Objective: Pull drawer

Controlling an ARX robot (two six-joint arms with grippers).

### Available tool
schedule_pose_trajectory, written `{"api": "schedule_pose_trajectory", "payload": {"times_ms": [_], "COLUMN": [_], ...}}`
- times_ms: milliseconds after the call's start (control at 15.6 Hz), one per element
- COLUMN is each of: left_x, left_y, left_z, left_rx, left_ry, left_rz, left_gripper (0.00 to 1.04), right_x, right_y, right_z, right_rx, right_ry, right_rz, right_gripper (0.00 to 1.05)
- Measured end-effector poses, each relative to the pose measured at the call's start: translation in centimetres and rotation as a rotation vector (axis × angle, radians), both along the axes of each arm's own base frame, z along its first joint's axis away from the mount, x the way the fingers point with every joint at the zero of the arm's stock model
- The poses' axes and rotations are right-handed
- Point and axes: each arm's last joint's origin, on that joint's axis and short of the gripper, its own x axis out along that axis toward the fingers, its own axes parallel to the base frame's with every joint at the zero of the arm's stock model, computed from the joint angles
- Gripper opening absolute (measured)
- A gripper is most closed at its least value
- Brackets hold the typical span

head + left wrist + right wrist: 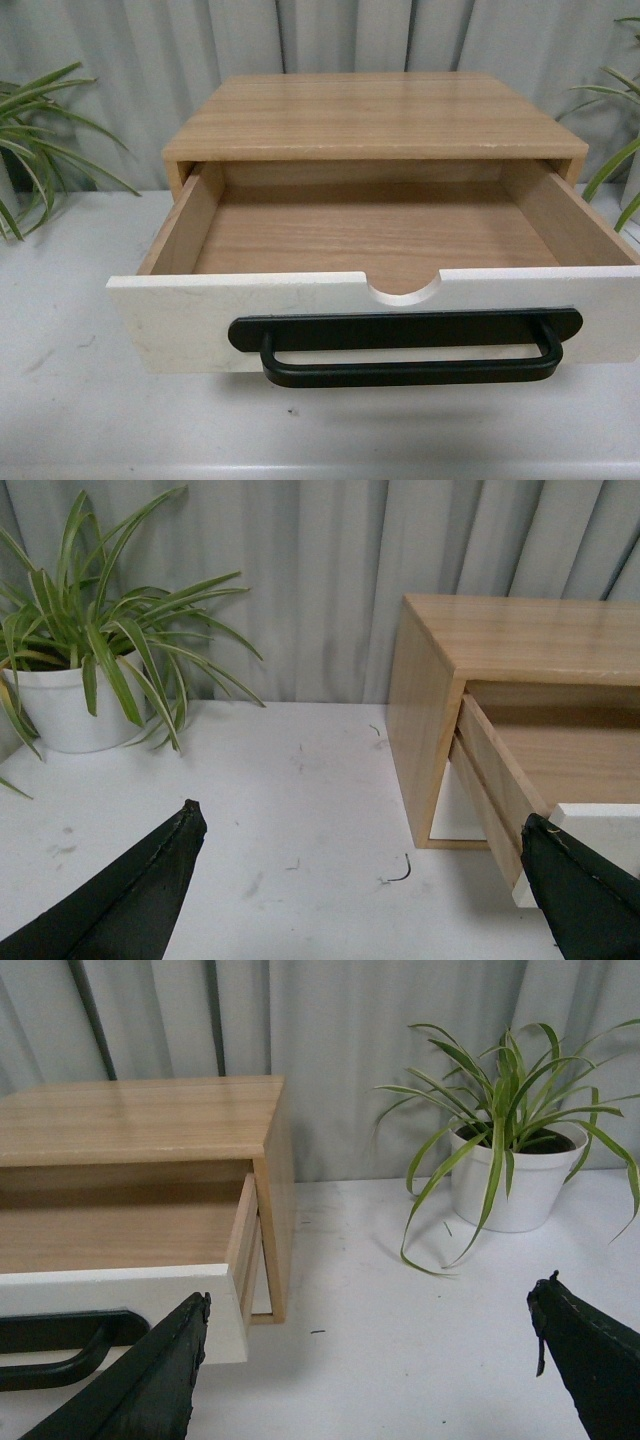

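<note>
The drawer [180, 320] stands pulled far out of its light wood cabinet [375, 115], showing an empty wooden inside. Its white front carries a wide black bar handle [405, 345] and a half-round notch in the top edge. Neither arm shows in the front view. My left gripper [365, 825] is open over the white table, left of the cabinet [425, 730], with one fingertip [560, 870] near the drawer's white front corner [600, 830]. My right gripper [370, 1300] is open to the right of the drawer [120, 1295], nothing between its fingers; the handle's end [60, 1345] shows beside it.
A potted spider plant in a white pot [60, 705] stands on the table left of the cabinet, another [510, 1185] to its right. Grey curtain hangs behind. The white table [70, 400] has a few scuff marks.
</note>
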Motion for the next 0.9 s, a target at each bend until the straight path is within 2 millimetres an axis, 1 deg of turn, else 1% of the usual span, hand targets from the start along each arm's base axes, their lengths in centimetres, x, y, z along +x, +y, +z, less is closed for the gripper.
{"api": "schedule_pose_trajectory", "payload": {"times_ms": [900], "left_x": [0.00], "left_y": [0.00], "left_z": [0.00], "left_rx": [0.000], "left_ry": [0.000], "left_rz": [0.000], "left_gripper": [0.98], "right_x": [0.00], "right_y": [0.00], "right_z": [0.00], "right_rx": [0.000], "right_ry": [0.000], "right_rz": [0.000], "right_gripper": [0.98]}}
